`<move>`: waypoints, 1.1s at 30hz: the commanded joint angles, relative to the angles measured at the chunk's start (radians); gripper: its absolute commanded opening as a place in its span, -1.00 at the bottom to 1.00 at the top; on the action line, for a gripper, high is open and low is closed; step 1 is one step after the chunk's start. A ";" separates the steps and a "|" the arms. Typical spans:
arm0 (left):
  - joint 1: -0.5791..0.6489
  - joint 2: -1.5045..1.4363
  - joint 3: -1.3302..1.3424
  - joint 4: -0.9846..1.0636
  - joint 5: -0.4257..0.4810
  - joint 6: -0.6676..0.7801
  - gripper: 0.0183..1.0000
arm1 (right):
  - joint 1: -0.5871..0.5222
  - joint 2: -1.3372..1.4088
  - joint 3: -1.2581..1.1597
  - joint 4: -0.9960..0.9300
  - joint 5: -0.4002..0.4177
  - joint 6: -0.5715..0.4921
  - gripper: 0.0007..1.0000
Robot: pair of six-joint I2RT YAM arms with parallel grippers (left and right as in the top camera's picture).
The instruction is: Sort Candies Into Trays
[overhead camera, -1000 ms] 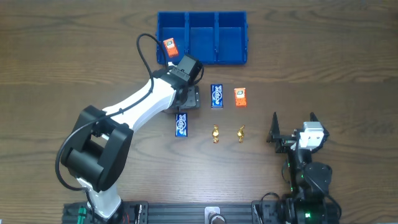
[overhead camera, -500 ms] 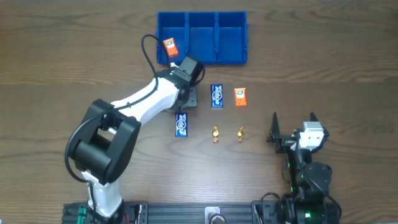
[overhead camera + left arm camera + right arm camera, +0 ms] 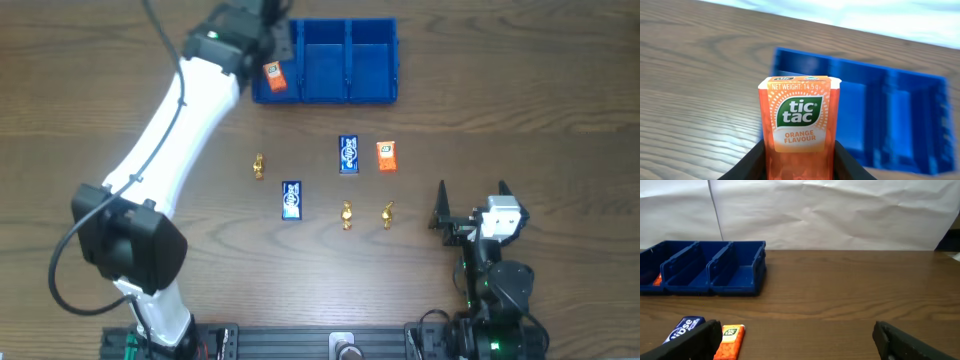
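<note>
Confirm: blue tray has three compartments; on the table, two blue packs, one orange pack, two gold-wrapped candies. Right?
Not quite. The top view shows three gold-wrapped candies on the table, not two. The rest holds: the blue tray has three compartments, and two blue packs and one orange pack lie on the table.

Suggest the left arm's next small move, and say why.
Probably ease the left gripper forward over the blue plastic three-compartment tray before releasing. Its fingers clamp an orange candy box, and the tray lies just beyond it. An orange item already sits in the tray's end compartment, the likely destination.
</note>
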 commanded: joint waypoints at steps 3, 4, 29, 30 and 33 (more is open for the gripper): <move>0.031 0.163 0.000 0.060 0.031 0.092 -0.39 | 0.003 -0.007 -0.003 -0.003 -0.001 -0.015 1.00; 0.031 0.182 0.000 0.071 0.040 0.092 -0.38 | 0.003 -0.007 -0.003 -0.003 -0.002 -0.015 1.00; -0.497 0.331 0.193 -0.133 0.023 -0.253 0.72 | 0.003 -0.007 -0.003 -0.003 -0.002 -0.015 1.00; -0.509 0.354 0.193 -0.133 0.039 -0.273 0.71 | 0.003 -0.007 -0.003 -0.003 -0.002 -0.015 1.00; -0.517 0.436 0.193 -0.140 0.109 -0.333 0.70 | 0.003 -0.007 -0.003 -0.003 -0.002 -0.015 1.00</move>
